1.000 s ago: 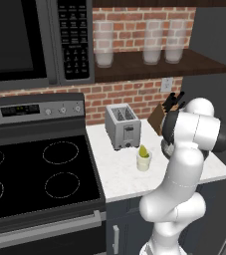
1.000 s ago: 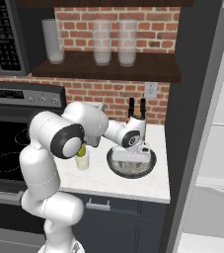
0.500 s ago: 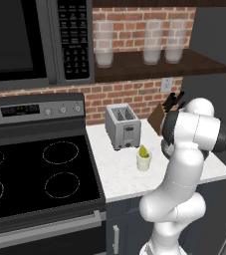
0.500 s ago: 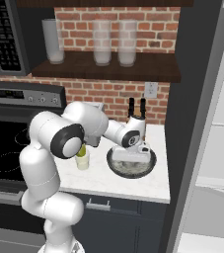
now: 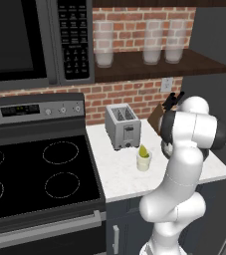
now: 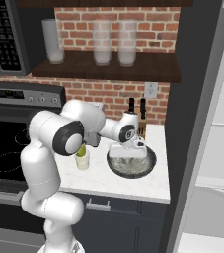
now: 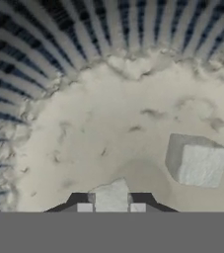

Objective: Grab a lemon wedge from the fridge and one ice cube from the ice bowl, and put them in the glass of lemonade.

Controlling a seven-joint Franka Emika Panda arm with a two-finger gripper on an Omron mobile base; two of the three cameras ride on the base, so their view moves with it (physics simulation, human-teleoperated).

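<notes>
The pincer sits low in the ice bowl near the table's right edge, jaws narrowed on an ice cube. The glass of lemonade stands just left, lemon wedge inside.

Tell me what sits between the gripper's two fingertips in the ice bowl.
In the hand view, a pale ice cube sits between the gripper fingertips, inside the ice bowl. A second cube lies apart, to one side.
</notes>
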